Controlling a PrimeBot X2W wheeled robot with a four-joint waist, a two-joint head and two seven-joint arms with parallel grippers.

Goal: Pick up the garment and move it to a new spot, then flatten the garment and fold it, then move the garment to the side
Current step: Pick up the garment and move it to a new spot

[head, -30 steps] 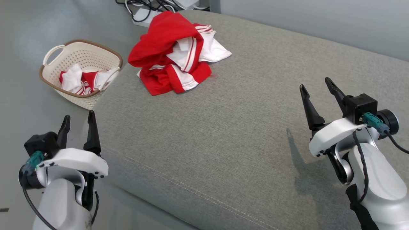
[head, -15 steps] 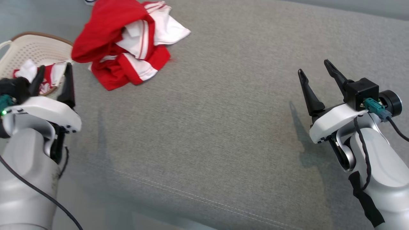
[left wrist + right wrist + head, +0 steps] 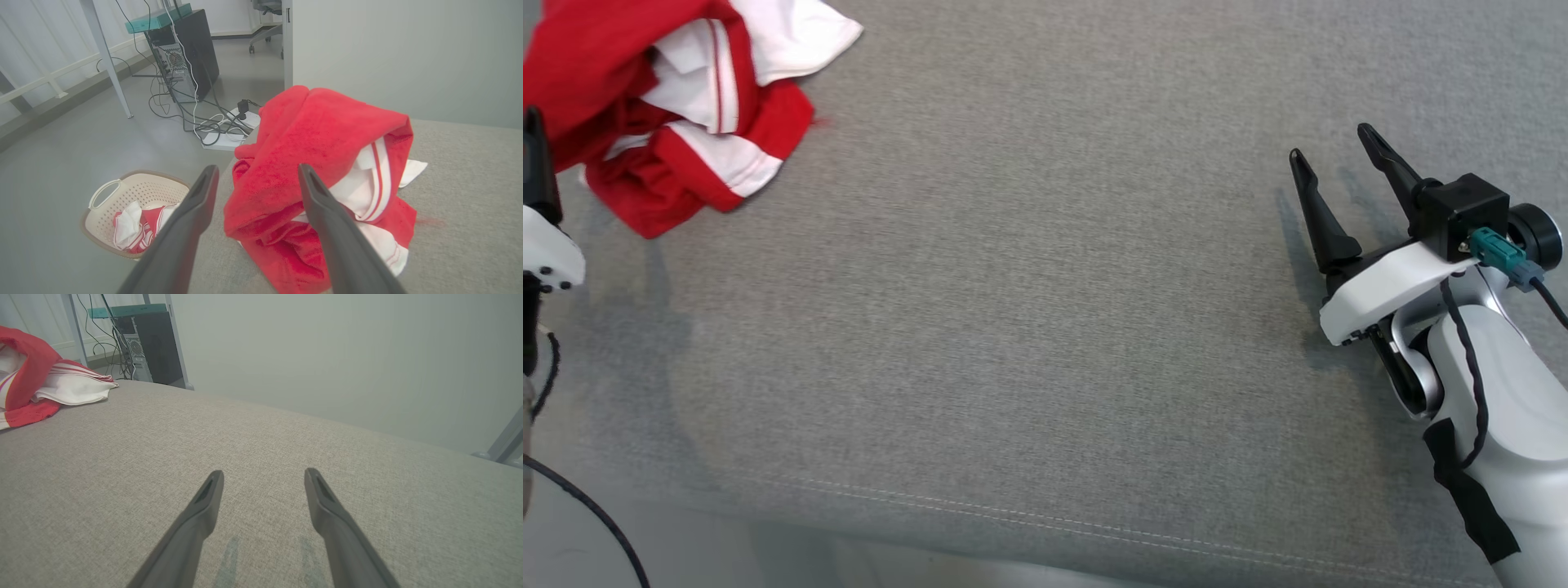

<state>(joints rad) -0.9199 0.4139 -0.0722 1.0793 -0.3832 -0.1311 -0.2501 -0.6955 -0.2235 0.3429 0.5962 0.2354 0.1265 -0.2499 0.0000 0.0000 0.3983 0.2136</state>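
1. My left gripper [image 3: 257, 169] is released: its two dark fingers stand wide apart with nothing between them.
2. Seen from my left wrist, the garment [image 3: 310, 163] lies close beyond those fingertips. It is a crumpled heap of red cloth with white panels and thin red stripes. I cannot tell whether a fingertip touches it.
3. The garment rests on the grey cushion [image 3: 1045, 327], at its far left corner and near the edge.
4. My right gripper [image 3: 1330, 143] is also released, fingers spread and holding nothing. It hovers low over the right side of the cushion, well apart from the garment, and casts a shadow on the fabric just beside it.
5. From my right wrist, bare grey fabric runs ahead of the fingers, with the garment at the far left.
6. A cream basket [image 3: 163, 190] stands on the floor beside the cushion's left edge, with more red-and-white cloth [image 3: 135, 228] inside.
7. Beyond it on the floor are a power strip [image 3: 222, 141], tangled cables and a dark computer tower [image 3: 192, 57].
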